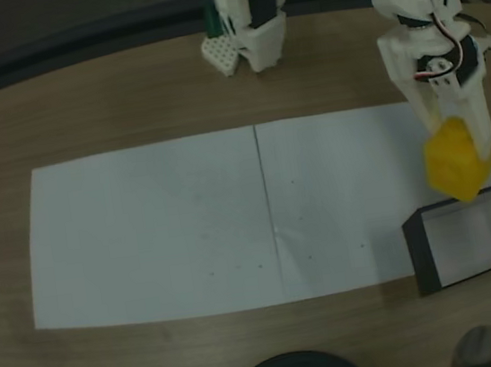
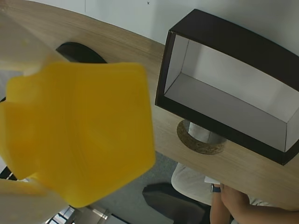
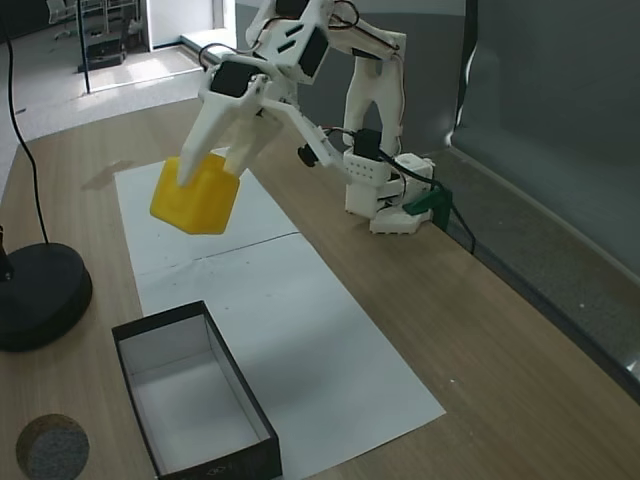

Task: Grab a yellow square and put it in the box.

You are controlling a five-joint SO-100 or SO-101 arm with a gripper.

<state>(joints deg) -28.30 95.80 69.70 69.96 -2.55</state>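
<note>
The yellow square hangs in the air, held between the white fingers of my gripper, which is shut on it. It hovers just beyond the far edge of the box in a fixed view. From the side, the yellow square is well above the table, beyond the black-walled box with its pale inside. In the wrist view the yellow square looms large at the left and the box lies to the right, nothing inside it.
White paper sheets cover the middle of the wooden table. A round black base and a small grey knob sit near the box. The arm's base stands at the table's far edge. A person's hand shows below the table edge.
</note>
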